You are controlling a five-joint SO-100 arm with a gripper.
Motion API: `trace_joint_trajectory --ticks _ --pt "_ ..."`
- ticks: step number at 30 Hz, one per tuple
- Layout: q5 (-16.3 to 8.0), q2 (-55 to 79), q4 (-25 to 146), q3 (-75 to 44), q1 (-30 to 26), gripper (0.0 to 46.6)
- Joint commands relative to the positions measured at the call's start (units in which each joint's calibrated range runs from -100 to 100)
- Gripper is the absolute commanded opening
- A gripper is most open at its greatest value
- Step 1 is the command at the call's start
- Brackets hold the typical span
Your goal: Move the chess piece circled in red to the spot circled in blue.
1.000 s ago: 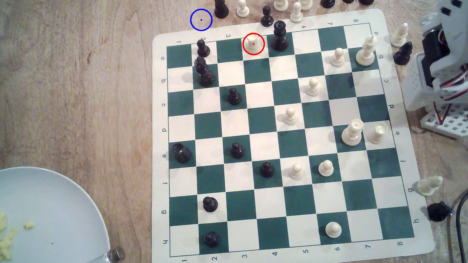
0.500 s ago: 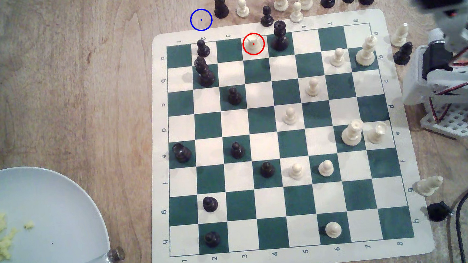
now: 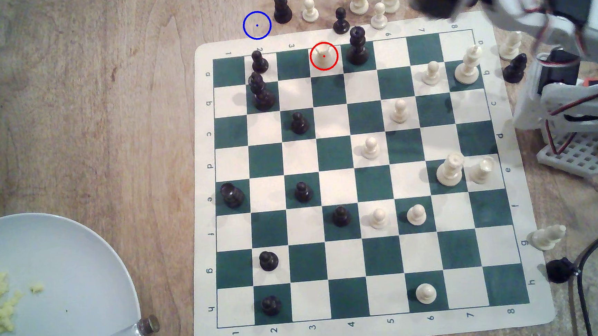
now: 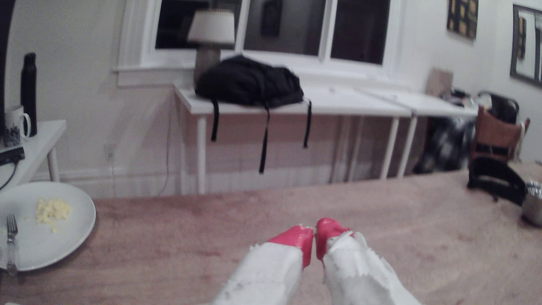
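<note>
Over the last second the arm comes down from its raised pose at the exterior view's right and reaches out above the far corner of the chessboard (image 3: 198, 188), though the end effector (image 4: 314, 234) still rides high, its red tips pressed together and gripping nothing. The cream rook (image 3: 323, 57) in the red ring has not moved, well apart from the end effector, with the blue-ringed spot (image 3: 257, 25) of bare desk (image 3: 70, 103) further beyond it. This reads as the approach beginning; opening, descent and grasp remain.
</note>
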Motion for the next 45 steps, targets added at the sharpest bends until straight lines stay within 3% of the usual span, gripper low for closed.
trace_joint_trajectory --ticks 1,8,12,18,24,26,31,45 --pt "-0.5 10.3 13.1 -16.8 3.0 0.2" --pt "-2.0 25.3 26.1 -31.0 4.3 0.2" --pt "-2.1 32.1 33.3 -38.7 3.6 3.2" --pt "-5.4 43.3 39.2 -47.6 2.8 4.6" --pt "-7.3 50.4 39.3 -50.1 2.7 9.9" --pt "-7.4 53.2 39.3 -51.4 2.8 12.8" --pt "-7.1 57.9 39.4 -53.3 3.6 14.9" --pt "-7.5 67.1 39.3 -53.6 2.1 15.0"
